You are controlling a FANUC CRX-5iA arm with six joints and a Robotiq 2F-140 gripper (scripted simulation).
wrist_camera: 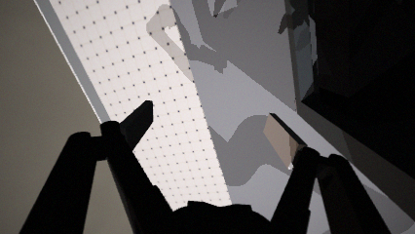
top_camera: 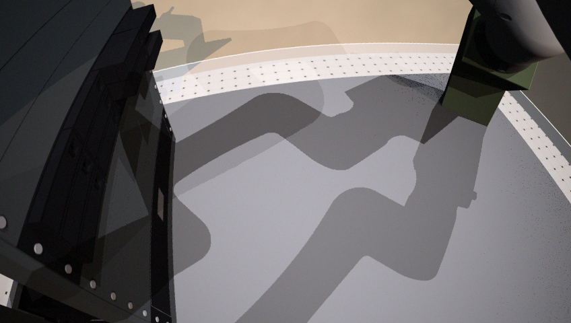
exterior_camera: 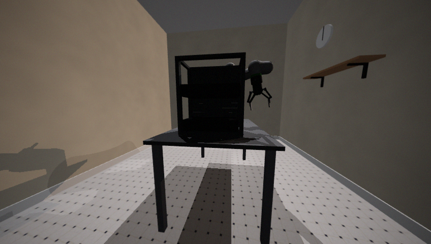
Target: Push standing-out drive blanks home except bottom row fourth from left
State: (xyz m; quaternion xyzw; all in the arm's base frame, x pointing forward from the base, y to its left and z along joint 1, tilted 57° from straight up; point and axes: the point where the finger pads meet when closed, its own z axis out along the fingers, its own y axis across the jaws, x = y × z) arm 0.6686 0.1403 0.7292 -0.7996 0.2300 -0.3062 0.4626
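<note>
While the dark grey six-joint arm [exterior_camera: 259, 67] reaches out past the edge of the black open-frame rack [exterior_camera: 180, 90], its black two-finger pincer [exterior_camera: 258, 99] hangs in the air with the fingertips pointing downward. The pincer stands fully open, and nothing is held between its fingers.

In the exterior view, the rack sits to the left of the pincer, resting on the dark square-topped table [exterior_camera: 272, 146]. The pincer is beside the rack's upper half and apart from it, and well above the table top. The dark storage chassis [exterior_camera: 213, 90] fills the rack frame; this view does not show its front clearly enough to tell one drive blank from another.

In the wrist view, the dark bulk of the rack [wrist_camera: 370, 73] lies to the right of and beyond the right-hand finger [wrist_camera: 282, 136], whose pale inner pad faces the gap. The grey table top [wrist_camera: 244, 93] runs under the pincer between the two fingers, and the white dotted floor tiles [wrist_camera: 146, 58] lie beyond the left-hand finger.

In the top view, the rack and chassis face [top_camera: 91, 159] occupy the left side, with protruding dark blocks visible near the upper end of that face. The arm's green base mount [top_camera: 481, 91] is at the upper right, well apart from the rack, and casts a broad shadow across the table.
</note>
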